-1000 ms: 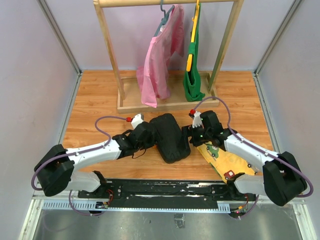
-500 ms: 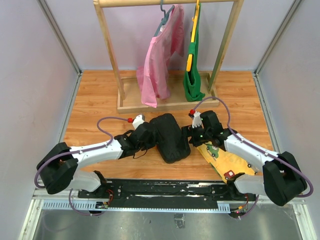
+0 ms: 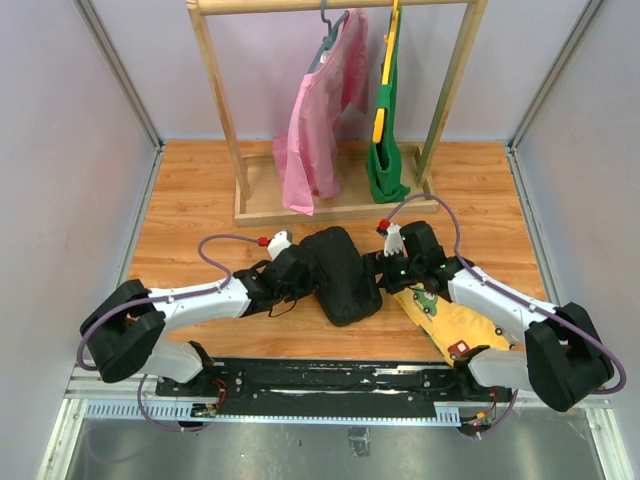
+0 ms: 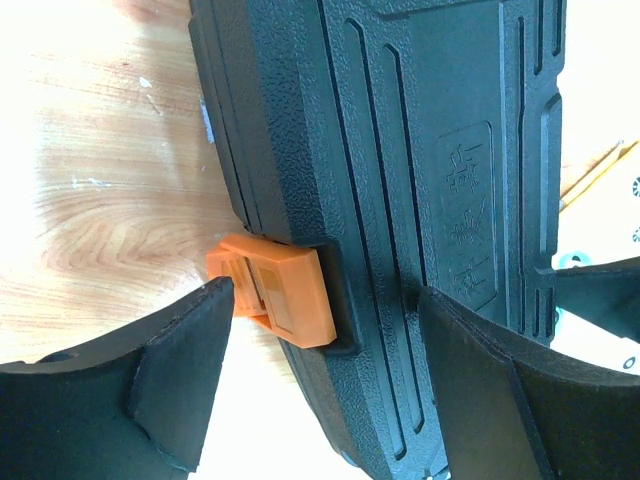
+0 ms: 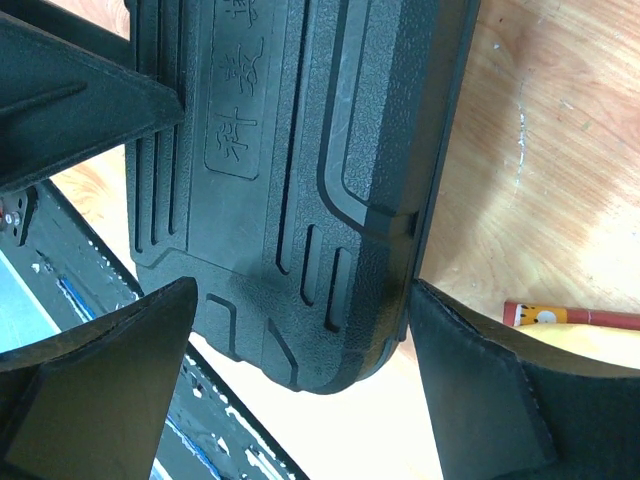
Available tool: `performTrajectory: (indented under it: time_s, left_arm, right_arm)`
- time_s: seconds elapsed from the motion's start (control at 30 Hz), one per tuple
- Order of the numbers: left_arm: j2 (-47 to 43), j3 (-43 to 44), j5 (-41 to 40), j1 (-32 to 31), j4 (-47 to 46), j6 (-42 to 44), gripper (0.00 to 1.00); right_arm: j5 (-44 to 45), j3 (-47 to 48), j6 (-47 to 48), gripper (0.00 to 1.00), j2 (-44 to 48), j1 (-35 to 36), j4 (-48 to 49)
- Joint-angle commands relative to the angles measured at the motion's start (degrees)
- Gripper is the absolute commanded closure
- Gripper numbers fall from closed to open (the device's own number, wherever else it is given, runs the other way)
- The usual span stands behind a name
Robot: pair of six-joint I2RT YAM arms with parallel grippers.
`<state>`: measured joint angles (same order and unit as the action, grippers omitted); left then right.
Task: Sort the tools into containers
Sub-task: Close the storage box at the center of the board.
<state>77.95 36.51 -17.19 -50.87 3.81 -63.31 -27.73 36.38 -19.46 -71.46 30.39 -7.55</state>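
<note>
The wooden tabletop [image 3: 200,190] carries a closed black tool case [image 3: 340,275], lying flat near its middle with the orange latch [image 4: 280,290] on its left edge. Just right of the case a flat yellow board [image 3: 455,325] lies toward the near edge. A wooden clothes rack [image 3: 330,210] stands farther back.

The shut black moulded-plastic tool case [image 3: 340,275] hides its inside, and both wrist views crop it. The right arm [image 3: 490,295] covers part of the flat yellow board [image 3: 455,325].
</note>
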Motion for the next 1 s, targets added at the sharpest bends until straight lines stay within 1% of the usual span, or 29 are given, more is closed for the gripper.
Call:
performTrajectory:
  time_s: [0.0,0.33,0.57,0.97]
  left_arm:
    - [1.73,-0.56,0.08,-0.48,-1.43,-0.32,0.22]
    - [2.43,-1.84,0.65,-0.46,-2.34,-1.09,0.21]
    - [2.44,-5.41,0.83,-0.46,-5.00,-2.59,0.21]
    - [1.75,-13.16,0.67,-0.46,-17.82,-2.25,0.29]
  right_arm:
    - [-0.49,0.52,0.80,0.13,-0.36,0.63,-0.27]
    - [-2.64,0.64,0.94,0.14,-3.12,0.63,0.57]
    - [-4.45,-0.25,0.04,0.14,-4.37,0.85,1.83]
    - [-5.08,-1.60,-1.59,0.15,-5.02,2.31,3.65]
